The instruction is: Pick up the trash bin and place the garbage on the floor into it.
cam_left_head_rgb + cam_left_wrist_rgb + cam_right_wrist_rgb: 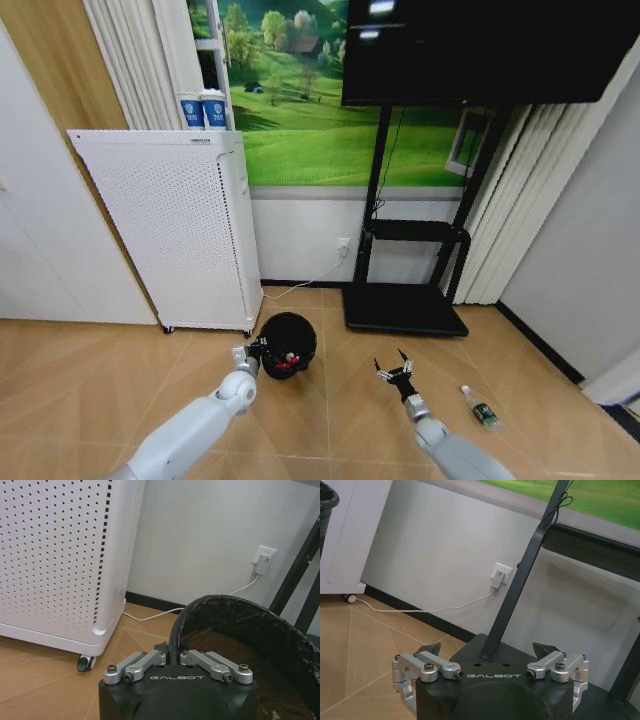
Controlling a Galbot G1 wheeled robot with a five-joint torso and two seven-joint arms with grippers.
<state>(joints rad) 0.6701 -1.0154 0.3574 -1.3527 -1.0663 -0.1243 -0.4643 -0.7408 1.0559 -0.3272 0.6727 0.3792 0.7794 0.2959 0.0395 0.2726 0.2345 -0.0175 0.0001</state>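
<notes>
The small round black trash bin with its crinkled black bag lining stands on the light brown herringbone wood floor, just beside the front corner of the tall white perforated cabinet, which serves as the landmark here. The left tool sits at the bin's rim on the cabinet side, and in the left wrist view its fingers are clenched on the rim and bag edge. Red scraps already lie inside the bin. The right tool hovers low over the floor, farther from the cabinet than the bin, released with its fingers spread wide and nothing between them. The small clear plastic bottle with a green label lies on its side on the floor beyond that tool, well apart from the cabinet. The bin looks light and fairly stiff, but the bag film is slick and loose, so a grip that pinches wall and liner together at the rim should hold best. The bottle seems light, smooth and prone to rolling; taking it across its middle looks safest. Open floor surrounds the bottle, though the black stand's flat base and the white cable along the wall, past the cabinet, limit reaching room.
</notes>
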